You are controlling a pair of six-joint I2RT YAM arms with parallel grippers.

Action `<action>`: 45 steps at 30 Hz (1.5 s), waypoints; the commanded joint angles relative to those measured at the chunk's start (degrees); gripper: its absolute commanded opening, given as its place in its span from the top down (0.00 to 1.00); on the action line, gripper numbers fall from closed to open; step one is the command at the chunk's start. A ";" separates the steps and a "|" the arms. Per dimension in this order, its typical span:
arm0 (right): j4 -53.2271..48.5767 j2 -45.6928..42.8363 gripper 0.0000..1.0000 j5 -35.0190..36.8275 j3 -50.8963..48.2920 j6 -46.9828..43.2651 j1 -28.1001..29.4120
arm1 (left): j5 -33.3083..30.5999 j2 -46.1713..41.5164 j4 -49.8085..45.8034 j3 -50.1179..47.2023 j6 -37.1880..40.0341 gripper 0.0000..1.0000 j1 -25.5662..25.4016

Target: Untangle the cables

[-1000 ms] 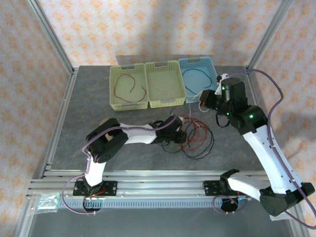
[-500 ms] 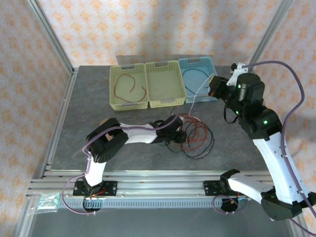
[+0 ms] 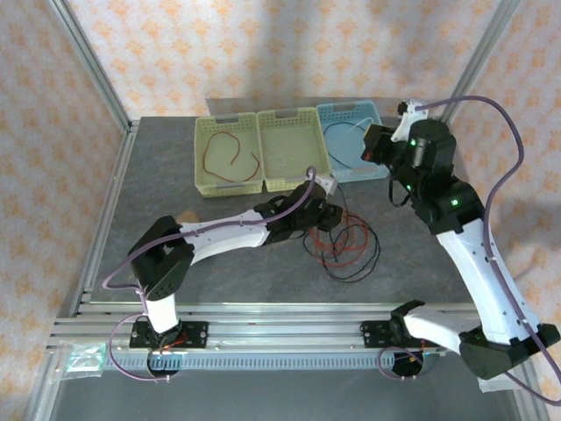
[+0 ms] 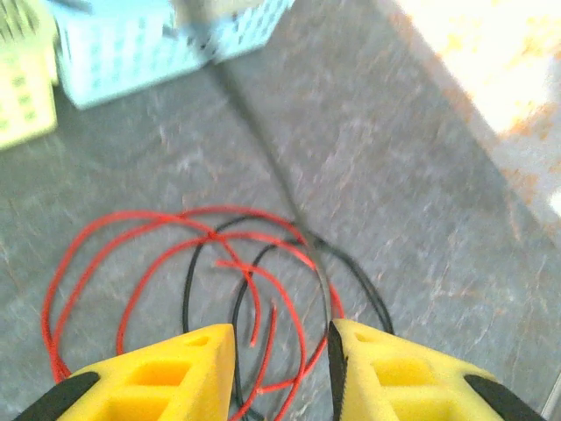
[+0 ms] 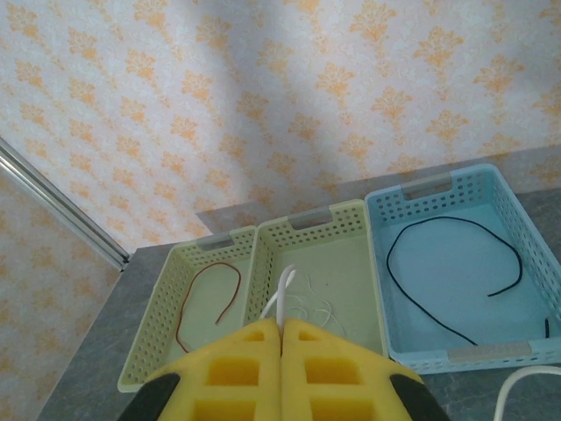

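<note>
A red cable (image 5: 237,279) and a black cable (image 5: 391,263) lie sorted in far-edge baskets (image 5: 478,353), the right gripper (image 5: 280,329), clamped on a whitish cable (image 5: 282,296), hangs above them, and the half-open, empty left gripper (image 4: 280,338) hovers over the red-black tangle (image 3: 351,244) left mid-tabletop.

- The grey table (image 3: 158,175) carries everything.
- A pale green basket (image 3: 198,158), a second green basket (image 3: 294,183) and a light blue basket (image 3: 346,109) stand side by side at its far edge.
- A tangle of red and black cables (image 3: 352,247) lies near its middle.
</note>
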 commanded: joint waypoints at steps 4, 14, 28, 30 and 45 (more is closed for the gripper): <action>5.64 2.46 1.00 -5.10 2.51 -1.00 0.27 | -4.12 -1.07 -1.45 -1.64 1.75 0.65 0.68; 1.95 -1.85 1.00 -7.31 1.92 1.25 0.27 | -0.85 -1.01 3.72 -4.20 -1.22 0.56 1.66; 1.81 -7.73 1.00 -1.42 5.43 -3.04 0.27 | -1.10 -5.63 8.70 -13.02 -6.40 0.46 5.14; 2.32 -8.20 1.00 -0.93 5.52 -3.49 0.27 | -1.29 -6.49 9.36 -14.00 -6.67 0.44 5.60; 1.22 -8.39 1.00 -2.35 4.82 -5.06 0.26 | 9.38 -11.91 10.63 -9.19 -4.77 0.40 10.64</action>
